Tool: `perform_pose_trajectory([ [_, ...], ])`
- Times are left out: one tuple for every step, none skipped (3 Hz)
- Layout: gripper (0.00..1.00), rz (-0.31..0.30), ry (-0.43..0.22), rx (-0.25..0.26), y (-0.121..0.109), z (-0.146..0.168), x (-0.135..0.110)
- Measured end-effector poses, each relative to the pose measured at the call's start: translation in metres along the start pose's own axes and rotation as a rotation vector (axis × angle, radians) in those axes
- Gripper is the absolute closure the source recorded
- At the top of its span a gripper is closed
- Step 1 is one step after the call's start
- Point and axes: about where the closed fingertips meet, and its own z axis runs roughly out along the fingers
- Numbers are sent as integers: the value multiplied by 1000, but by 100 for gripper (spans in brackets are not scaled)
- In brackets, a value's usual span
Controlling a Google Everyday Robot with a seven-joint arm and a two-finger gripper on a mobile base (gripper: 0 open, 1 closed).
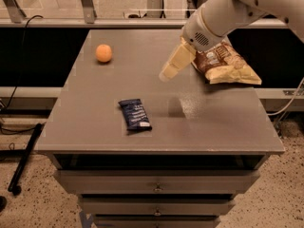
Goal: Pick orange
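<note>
The orange (pixel 103 53) is a small round fruit resting on the grey table (pixel 95 122), near its far left corner. My gripper (pixel 167 75) hangs above the middle of the table, pointing down and to the left. It is well to the right of the orange and not touching it. The white arm reaches in from the upper right.
A dark blue snack bar wrapper (pixel 135 114) lies near the table's front centre. A brown and yellow chip bag (pixel 225 63) lies at the far right, partly behind the arm. Drawers sit under the tabletop. A railing runs behind the table.
</note>
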Motion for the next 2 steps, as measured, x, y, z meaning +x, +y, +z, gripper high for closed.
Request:
perform_pose_trajectory([
  [0, 0, 0, 0, 0, 0, 0],
  [0, -16, -47, -1, -3, 16, -18],
])
